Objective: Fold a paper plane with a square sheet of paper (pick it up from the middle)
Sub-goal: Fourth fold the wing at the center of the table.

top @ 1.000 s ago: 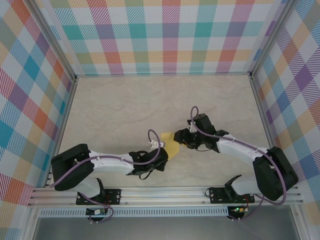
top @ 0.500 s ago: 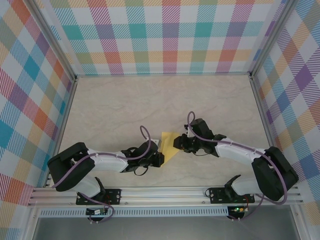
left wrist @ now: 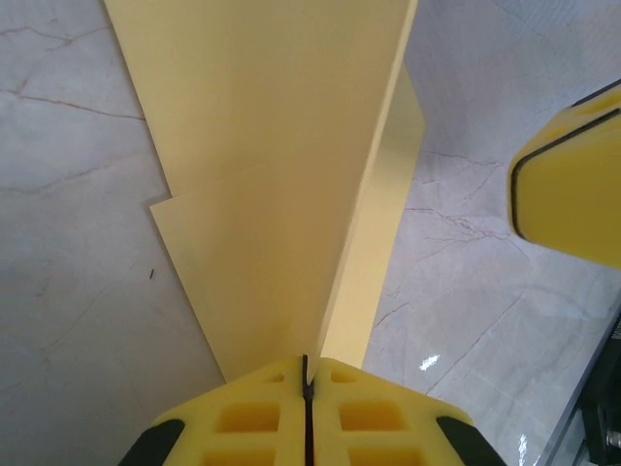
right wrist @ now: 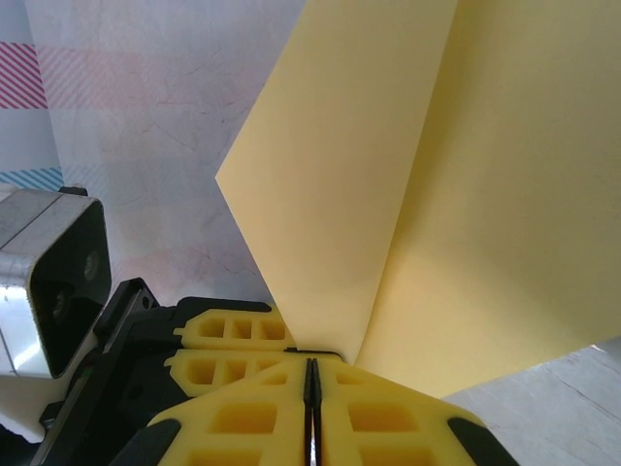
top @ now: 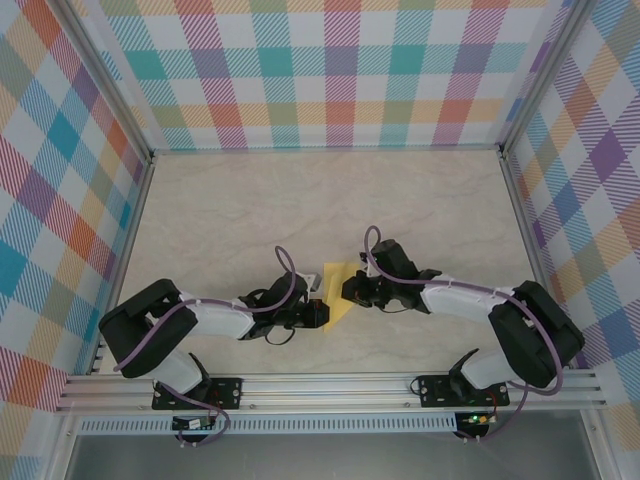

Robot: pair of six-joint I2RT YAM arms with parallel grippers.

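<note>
The yellow sheet of paper is folded and held just above the table between both grippers. My left gripper is shut on its near end; in the left wrist view the creased paper rises straight out of the closed left gripper. My right gripper comes in from the right and is shut on the paper's other side. In the right wrist view the paper fans up from the closed right gripper. The left gripper's yellow fingers sit right beside it.
The marble-patterned table lies open behind the arms. Checked walls enclose it on three sides. A metal rail with both arm bases runs along the near edge. A right fingertip shows at the left wrist view's right side.
My right gripper has slid left to the paper and closed on it. The left gripper shifted slightly right, still gripping, and the paper now stands more folded between them.
</note>
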